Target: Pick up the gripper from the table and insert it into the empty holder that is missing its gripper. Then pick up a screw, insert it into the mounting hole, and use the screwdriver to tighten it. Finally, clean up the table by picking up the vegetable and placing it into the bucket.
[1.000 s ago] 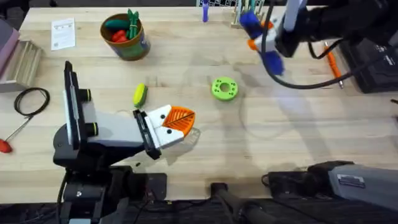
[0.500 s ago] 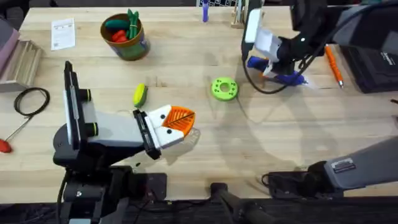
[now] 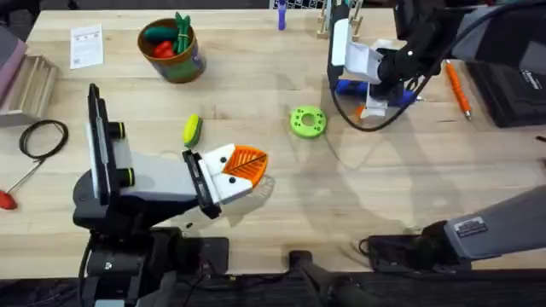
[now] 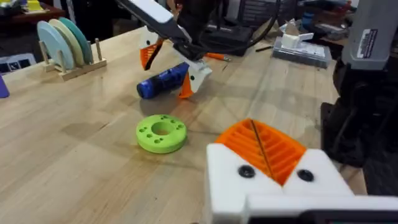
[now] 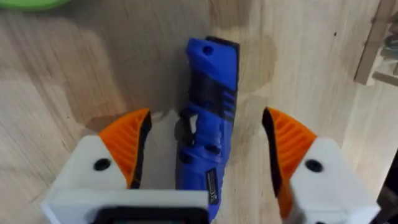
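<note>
Right gripper [image 3: 372,92]: fingers spread wide, lowered astride the blue screwdriver [image 5: 208,124] laid on the table [image 3: 384,188].
Left gripper [image 3: 247,166]: orange pads pressed together, nothing held.
Bucket [image 3: 175,53]: far left, vegetables seen inside.

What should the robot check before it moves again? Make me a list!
1. Right gripper open: ok, both orange fingers stand apart.
2. Screwdriver lying on the table between those fingers: ok.
3. Fingers clear of the screwdriver: ok, gaps show on both sides.
4. Green ring apart from the screwdriver: ok.
5. Left gripper away from the right one: ok, it sits near the table's middle.
6. Vegetable in the bucket: not ok, the yellow-green vegetable lies on the table.
</note>
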### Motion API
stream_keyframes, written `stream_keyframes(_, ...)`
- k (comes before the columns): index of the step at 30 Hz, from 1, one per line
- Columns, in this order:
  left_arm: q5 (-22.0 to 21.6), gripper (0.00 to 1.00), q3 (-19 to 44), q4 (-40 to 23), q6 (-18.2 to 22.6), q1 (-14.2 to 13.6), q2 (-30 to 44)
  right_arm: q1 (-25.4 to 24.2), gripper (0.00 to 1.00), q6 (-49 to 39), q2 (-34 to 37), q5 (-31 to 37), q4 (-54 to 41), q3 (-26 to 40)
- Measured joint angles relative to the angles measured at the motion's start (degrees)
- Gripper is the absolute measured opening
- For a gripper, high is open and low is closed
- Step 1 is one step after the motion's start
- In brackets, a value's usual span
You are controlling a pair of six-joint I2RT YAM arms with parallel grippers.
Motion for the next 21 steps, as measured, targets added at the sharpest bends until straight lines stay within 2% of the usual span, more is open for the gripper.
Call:
stream_keyframes(3,0.00,0.004,0.00,0.00,0.00,0.00,0.00,0.37,0.971,1.73,-0.67,0.02,0.09,0.02)
stream_keyframes(7,-0.02,0.004,0.00,0.00,0.00,0.00,0.00,1.88,0.972,6.05,-5.24,-0.61,-0.04,0.37)
stream_keyframes(8,0.01,0.051,0.00,0.01,0.10,0.00,-0.02,2.26,0.972,7.37,-7.02,-1.11,0.00,0.84)
stream_keyframes(9,-0.01,0.182,0.00,0.01,0.20,0.00,0.00,2.64,0.972,8.89,-8.95,-1.75,0.39,1.42)
stream_keyframes(13,0.00,0.830,0.00,0.00,0.15,0.00,0.00,2.99,0.974,16.30,-15.96,-3.88,4.07,3.44)
stream_keyframes(14,0.00,0.943,0.00,0.00,-0.06,0.00,0.00,2.99,0.973,18.32,-17.33,-4.27,4.94,3.80)
stream_keyframes(16,0.00,0.982,0.00,0.00,0.00,0.00,-0.02,3.03,0.972,22.90,-19.47,-5.28,5.98,4.21)
stream_keyframes(21,-0.14,0.987,0.00,0.11,0.00,0.00,0.00,4.36,0.974,39.32,-20.59,-8.24,5.61,4.28)
